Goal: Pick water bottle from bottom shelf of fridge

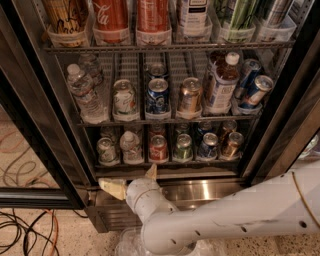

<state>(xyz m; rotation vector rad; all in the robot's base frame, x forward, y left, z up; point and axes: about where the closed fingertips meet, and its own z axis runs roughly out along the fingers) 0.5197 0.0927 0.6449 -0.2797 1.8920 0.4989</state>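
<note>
A tall drinks fridge [42, 125] with a black door frame holds a grey wire bottom shelf [200, 163]. On it, a small, stubby clear plastic water bottle [131, 147] with a white cap stands among drink cans [158, 149]. Just below the bottle, a white robot arm's [225, 215] tan two-finger gripper [127, 175] has its fingers spread apart.

Gripper [131, 181] low before the fridge [215, 189] base, fingers spread; arm [240, 220] cut off at right and bottom edges. Behind the water bottle [131, 146] on the bottom shelf [170, 164], back-row cans [156, 130] half hidden. Top-row cans [111, 15] cropped above.
</note>
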